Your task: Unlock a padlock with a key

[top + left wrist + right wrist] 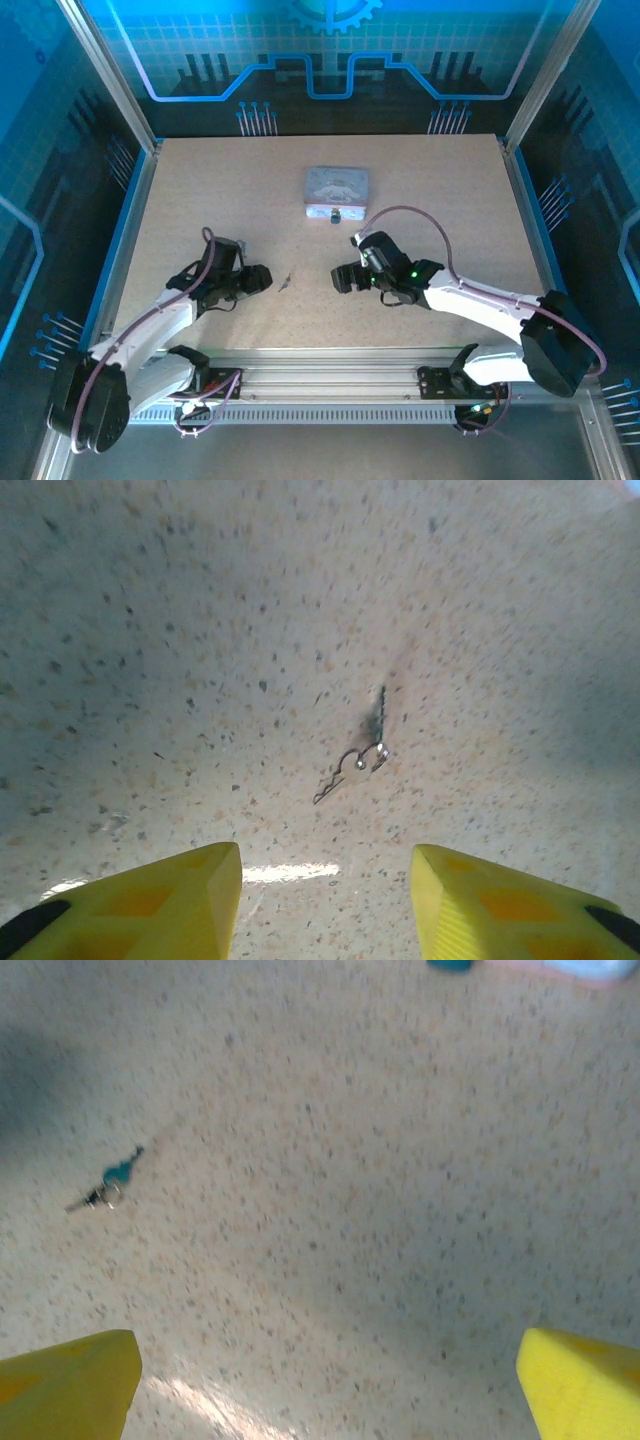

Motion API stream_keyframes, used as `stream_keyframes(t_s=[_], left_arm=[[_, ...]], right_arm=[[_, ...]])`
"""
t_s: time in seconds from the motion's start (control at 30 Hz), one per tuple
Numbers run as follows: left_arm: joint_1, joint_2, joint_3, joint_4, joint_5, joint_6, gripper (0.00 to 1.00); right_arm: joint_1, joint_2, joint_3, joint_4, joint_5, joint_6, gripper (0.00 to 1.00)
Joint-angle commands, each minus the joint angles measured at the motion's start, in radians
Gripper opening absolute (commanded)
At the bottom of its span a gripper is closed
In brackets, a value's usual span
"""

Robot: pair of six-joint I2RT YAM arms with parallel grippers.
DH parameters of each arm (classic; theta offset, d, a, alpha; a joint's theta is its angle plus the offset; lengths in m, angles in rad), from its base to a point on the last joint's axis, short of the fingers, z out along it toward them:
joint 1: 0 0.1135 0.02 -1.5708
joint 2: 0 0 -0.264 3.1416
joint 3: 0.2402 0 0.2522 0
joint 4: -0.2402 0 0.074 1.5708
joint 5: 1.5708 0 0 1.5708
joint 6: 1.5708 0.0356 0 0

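Yellow fingertips (180, 900) of my left pincer (325, 905) stand apart and empty, low over the speckled table (150, 630), with the key (365, 750) ahead at 12 o'clock.

From above, the key (286, 283) lies flat on the table (220, 200) between my two pincers: at 3 o'clock from the left pincer (265, 280) and 9 o'clock from the right pincer (340, 280), touching neither. My right pincer (330, 1390) is spread wide and grips nothing; from its wrist the key (110, 1182) is a thin dark sliver at 9 o'clock. The padlock (335, 214) sits farther off, at 1 o'clock from the key, just against the 6 o'clock edge of a grey tin (336, 188), well apart from both pincers.
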Motion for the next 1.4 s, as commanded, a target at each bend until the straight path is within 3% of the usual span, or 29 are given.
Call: stream_keyframes(t_s=[0.0, 0.23, 0.63, 1.37], left_arm=[[-0.021, 0.083, 0.011, 0.076, 0.044, -0.035, 0.47], [-0.035, 0.202, 0.018, 0.182, 0.068, -0.061, 0.43], [-0.052, 0.332, 0.052, 0.299, 0.069, -0.091, 0.38], [-0.133, 0.45, 0.152, 0.212, -0.031, -0.06, 0.33]], right_arm=[[0.014, -0.056, -0.064, -0.029, 0.035, 0.059, 0.98], [0.013, -0.096, -0.119, -0.015, 0.074, 0.093, 0.98], [0.013, 0.079, 0.036, -0.001, 0.049, 0.063, 0.98], [0.011, 0.102, 0.039, -0.022, 0.063, 0.042, 0.99]])
